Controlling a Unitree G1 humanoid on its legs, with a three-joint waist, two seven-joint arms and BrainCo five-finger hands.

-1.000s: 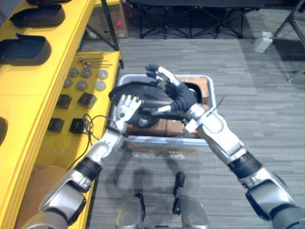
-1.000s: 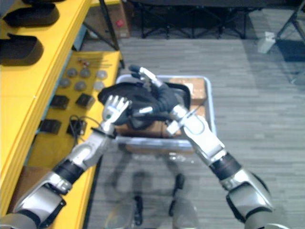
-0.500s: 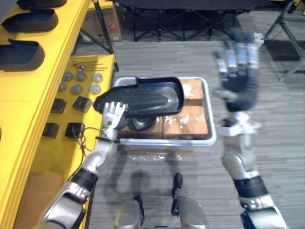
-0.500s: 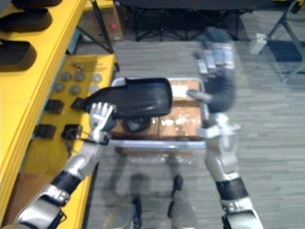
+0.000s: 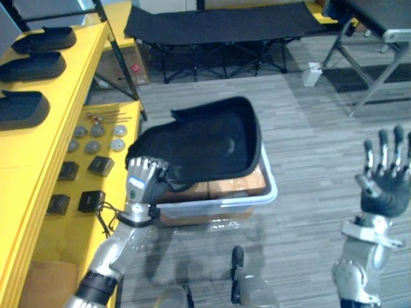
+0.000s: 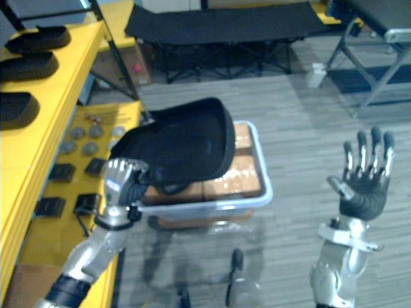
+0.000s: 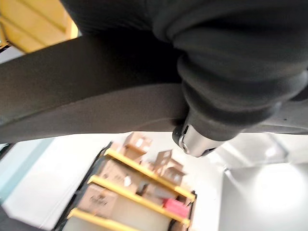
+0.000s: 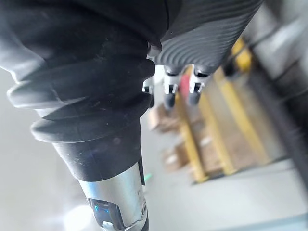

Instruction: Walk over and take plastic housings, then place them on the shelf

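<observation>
A large black plastic housing point(image 5: 212, 144) is lifted above the grey bin point(image 5: 268, 186), tilted with its hollow side up. My left hand point(image 5: 142, 183) is shut on the housing's lower left edge and bears it alone. In the left wrist view the housing's dark rim point(image 7: 86, 91) runs right across past the hand. My right hand point(image 5: 385, 176) is raised at the far right, open, fingers spread and pointing up, well apart from the housing. More black housings point(image 5: 22, 108) lie on the yellow shelf point(image 5: 45, 147) at the left.
The bin holds brown cardboard boxes point(image 5: 225, 187) under the housing. Small round metal parts point(image 5: 96, 138) and black blocks point(image 5: 99, 165) lie on the shelf's lower level. A black folding cot point(image 5: 218, 22) stands at the back, a metal frame point(image 5: 369, 70) at the back right.
My left hand has raised the housing higher and tipped it up. My right hand has swung out to the far right. The camera has also shifted.
</observation>
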